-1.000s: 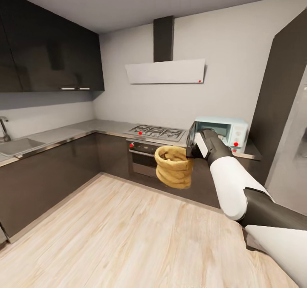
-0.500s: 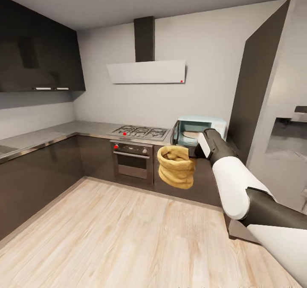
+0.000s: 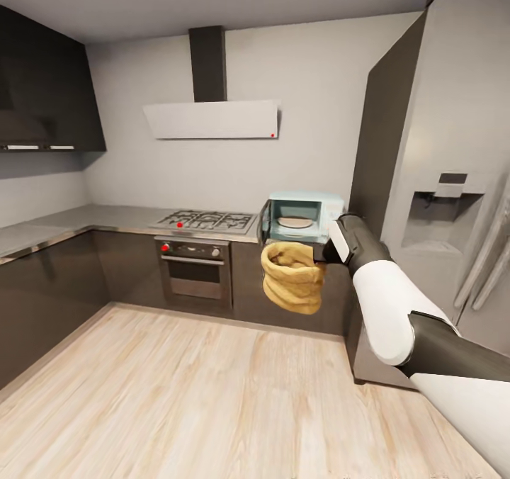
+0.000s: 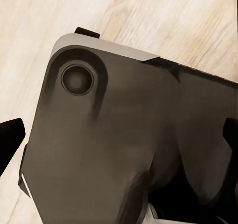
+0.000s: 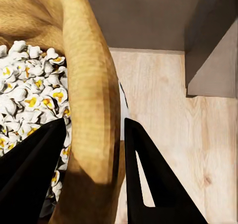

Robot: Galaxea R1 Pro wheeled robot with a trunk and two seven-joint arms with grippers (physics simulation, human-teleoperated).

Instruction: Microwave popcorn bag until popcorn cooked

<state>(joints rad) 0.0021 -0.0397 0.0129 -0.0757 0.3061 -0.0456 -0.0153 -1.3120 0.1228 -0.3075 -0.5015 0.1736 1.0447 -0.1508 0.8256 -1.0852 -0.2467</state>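
In the head view the tan popcorn bag [image 3: 290, 278] hangs in the air in front of the dark cabinets, with my right gripper [image 3: 322, 252] shut on its rim. The right wrist view shows the rolled rim of the popcorn bag [image 5: 94, 105] pinched between my two black fingers [image 5: 151, 179], with white popcorn [image 5: 27, 100] inside. Just behind the bag stands the mint-white microwave [image 3: 312, 201] on the grey countertop [image 3: 99, 217]. Its door [image 3: 264, 222] is swung open and a round plate [image 3: 295, 222] lies inside. My left gripper [image 4: 119, 139] is spread wide over my own dark body and the wood floor.
A tall steel fridge [image 3: 453, 181] stands right of the microwave. A gas hob [image 3: 205, 219] with an oven [image 3: 193, 270] below sits to its left, under a white hood [image 3: 212, 119]. Dark cabinets run along the left wall. Light wood floor [image 3: 177, 394] lies open ahead.
The camera has swung right, so the sink has left the picture and the fridge has come in. The microwave's open inside now faces me. The bag stays held in the right gripper.
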